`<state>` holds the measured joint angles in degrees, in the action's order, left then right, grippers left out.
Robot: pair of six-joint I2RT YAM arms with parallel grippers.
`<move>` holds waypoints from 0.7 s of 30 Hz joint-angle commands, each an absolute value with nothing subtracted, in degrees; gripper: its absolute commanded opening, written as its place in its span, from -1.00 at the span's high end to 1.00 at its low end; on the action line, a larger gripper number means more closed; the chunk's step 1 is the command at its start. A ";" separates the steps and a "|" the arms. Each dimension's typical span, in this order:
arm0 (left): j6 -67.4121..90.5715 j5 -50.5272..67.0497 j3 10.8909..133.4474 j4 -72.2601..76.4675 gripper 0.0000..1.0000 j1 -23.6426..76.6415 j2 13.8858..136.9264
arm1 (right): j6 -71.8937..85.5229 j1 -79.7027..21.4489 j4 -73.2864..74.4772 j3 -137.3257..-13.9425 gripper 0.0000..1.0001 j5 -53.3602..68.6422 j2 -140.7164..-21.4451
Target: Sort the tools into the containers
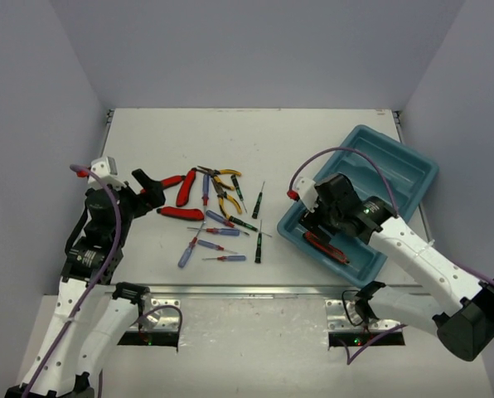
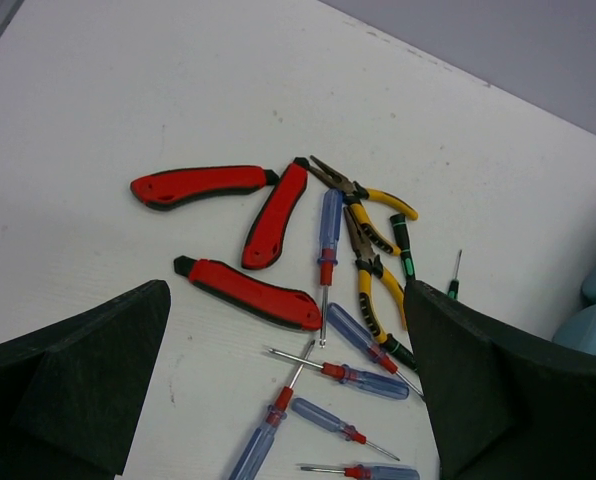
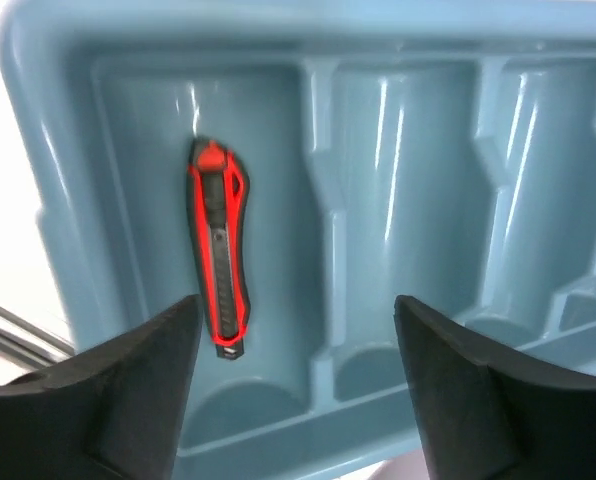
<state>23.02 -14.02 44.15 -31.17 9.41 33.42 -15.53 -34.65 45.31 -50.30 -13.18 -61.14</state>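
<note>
Right gripper (image 3: 296,300): open wide, nothing held; poised above the teal tray (image 1: 400,170).
Stowed knife (image 3: 218,250): a red utility knife is seen lying free in the end compartment, the one on the tray's near side in the top view. Its long axis is aligned with the compartment. No finger is touching it.
Left gripper (image 2: 286,290): fully open, nothing held; hung over the left part of the tool cluster.
Tools on the table (image 1: 313,133): three red utility knives, yellow-handled pliers (image 2: 363,205), several blue screwdrivers (image 2: 330,225) and black-green screwdrivers (image 2: 403,245) are noted loose in one cluster, left of the tray and apart from it.
Near knife (image 2: 248,292): located below the gap between the left fingers.
Axis of near knife: upper left to lower right in the left wrist view, close to the line joining the two fingers. A wrist turn is judged necessary so that the jaws close across the handle's width.
Nearer arm: the left is judged nearer the cluster; the right is over the tray, well apart from it.
Progress: only one tool is seen in the tray; the sort is judged to be at an early stage.
</note>
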 commanded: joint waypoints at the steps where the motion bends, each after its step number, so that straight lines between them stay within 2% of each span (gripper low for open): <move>1: 28.86 -20.68 46.04 -32.49 -1.00 9.93 39.45 | -7.15 -34.70 39.17 -56.68 -0.98 -9.68 -58.50; 4: 39.56 -23.94 48.06 -36.57 -1.00 9.93 46.82 | 0.88 -34.67 35.65 -56.02 -0.98 -9.69 -57.52; 6: 51.55 -27.30 50.66 -41.41 -1.00 9.80 51.95 | 4.65 -34.72 33.31 -55.21 -0.98 -14.75 -58.10; 12: 69.71 -30.75 60.94 -49.84 -1.00 8.37 71.67 | 12.10 -34.69 38.46 -59.21 -0.98 -16.59 -61.28; 17: 78.21 -26.91 67.87 -52.56 -1.00 2.80 86.16 | 12.30 -34.72 36.35 -57.09 -0.98 -16.74 -55.74; 21: 78.95 -26.65 75.03 -52.62 -1.00 1.00 95.98 | 11.53 -34.72 33.92 -53.81 -0.98 -13.16 -49.68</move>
